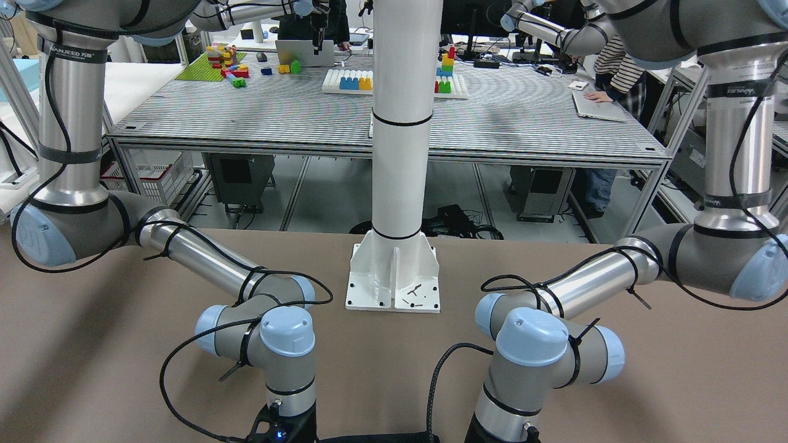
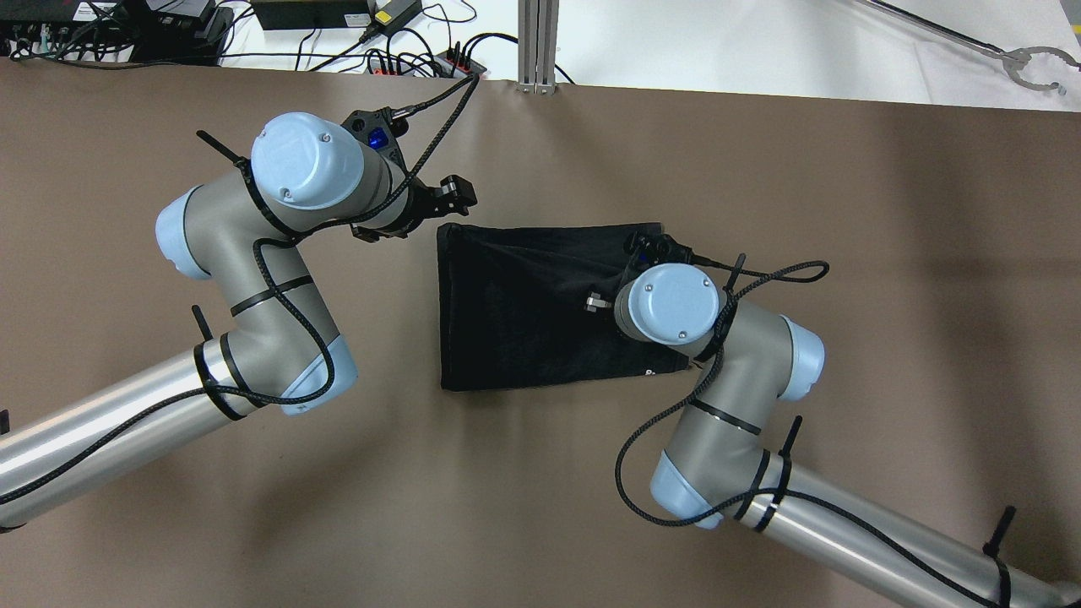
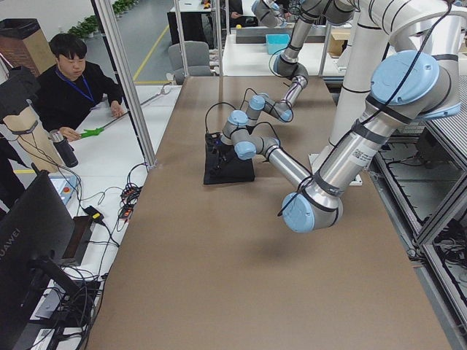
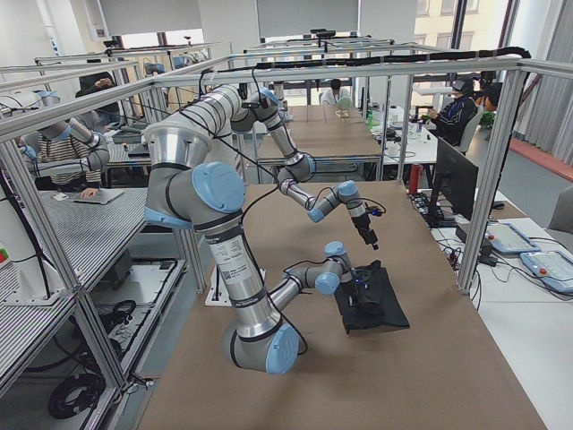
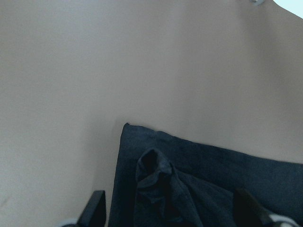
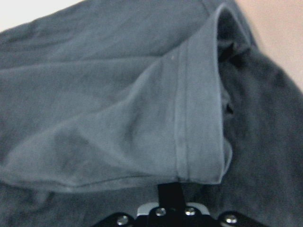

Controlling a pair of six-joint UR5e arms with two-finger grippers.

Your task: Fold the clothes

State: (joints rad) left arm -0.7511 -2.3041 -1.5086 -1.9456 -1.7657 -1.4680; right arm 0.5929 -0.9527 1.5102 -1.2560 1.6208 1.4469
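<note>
The cloth (image 2: 515,321) lay flat near the middle of the matte brown table (image 2: 540,507), a soft, dark charcoal rectangle with a small white mark. Its long axis ran from the robot's left to its right, and its short sides pointed toward and away from the robot. A slanting crease crossed it from the far left corner toward the right arm's wrist, which hid much of the cloth's right end in the overhead view. In the front-facing view only a thin dark strip of the cloth showed at the bottom edge, the rest being cut off. The left end effector (image 2: 452,196) hung just beyond the far left corner, clear of the fabric. Its fingers (image 5: 96,208) were spread wide with nothing between them, and below them a small bunched lump rose from the cloth's surface. The right end effector (image 6: 171,196) was down on the cloth's right part. There its fingers showed only as one narrow dark bar under a raised fold with a stitched hem, so they seemed drawn together on that fold — the contact itself was covered by the fabric.
</note>
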